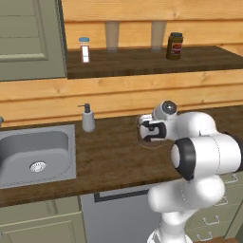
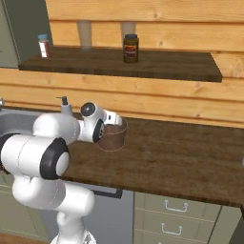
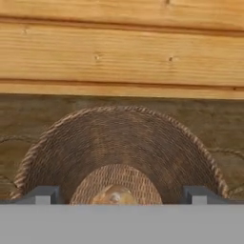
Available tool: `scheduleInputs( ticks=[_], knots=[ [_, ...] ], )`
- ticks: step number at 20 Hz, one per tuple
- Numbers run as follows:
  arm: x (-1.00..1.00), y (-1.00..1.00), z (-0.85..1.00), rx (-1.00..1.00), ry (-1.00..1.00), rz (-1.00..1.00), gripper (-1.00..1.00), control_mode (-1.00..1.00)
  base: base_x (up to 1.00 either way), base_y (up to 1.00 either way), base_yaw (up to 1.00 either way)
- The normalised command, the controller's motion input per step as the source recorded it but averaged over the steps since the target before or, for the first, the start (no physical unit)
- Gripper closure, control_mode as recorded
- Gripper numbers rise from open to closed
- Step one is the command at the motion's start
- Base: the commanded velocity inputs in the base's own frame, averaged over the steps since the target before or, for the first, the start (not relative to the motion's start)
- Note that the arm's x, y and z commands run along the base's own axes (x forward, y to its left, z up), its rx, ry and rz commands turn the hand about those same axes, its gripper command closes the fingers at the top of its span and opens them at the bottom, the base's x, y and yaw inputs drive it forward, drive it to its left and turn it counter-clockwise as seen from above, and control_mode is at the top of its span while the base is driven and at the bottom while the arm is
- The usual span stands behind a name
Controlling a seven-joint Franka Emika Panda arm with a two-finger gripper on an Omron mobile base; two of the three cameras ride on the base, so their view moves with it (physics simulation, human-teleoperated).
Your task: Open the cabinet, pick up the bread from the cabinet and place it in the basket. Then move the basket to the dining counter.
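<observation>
The brown woven basket stands on the dark wooden counter, against the wood-panelled wall. My hand hangs right over its rim, and my gripper is open, its fingertips wide apart above the basket's inside. Down on the basket's floor lies the tan bread, and neither finger touches it. In the left base view the basket is mostly hidden behind my hand. Above, a wall shelf is exposed and a separate olive cabinet is at the left.
A dark jar with a red label, a small blue-capped bottle and two glasses stand on the shelf. A soap bottle stands beside the steel sink. Drawers sit under the counter.
</observation>
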Motion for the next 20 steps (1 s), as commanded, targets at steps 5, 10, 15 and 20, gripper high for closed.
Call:
scheduleInputs(
  ticks=[5,10,15,20],
  knots=[
    [-0.14,0.11,0.84,0.0,0.03,-0.02,-1.0,-1.0,0.0,0.0,0.0],
    [-0.39,0.71,0.14,-0.01,0.3,0.01,-1.0,-1.0,0.0,0.0,0.0],
    [-0.01,0.08,-0.31,-0.12,0.28,0.01,-1.0,-1.0,0.0,0.0,0.0],
    [-0.06,-0.03,-0.69,-0.09,0.11,0.08,-1.0,-1.0,0.0,0.0,0.0]
  ],
)
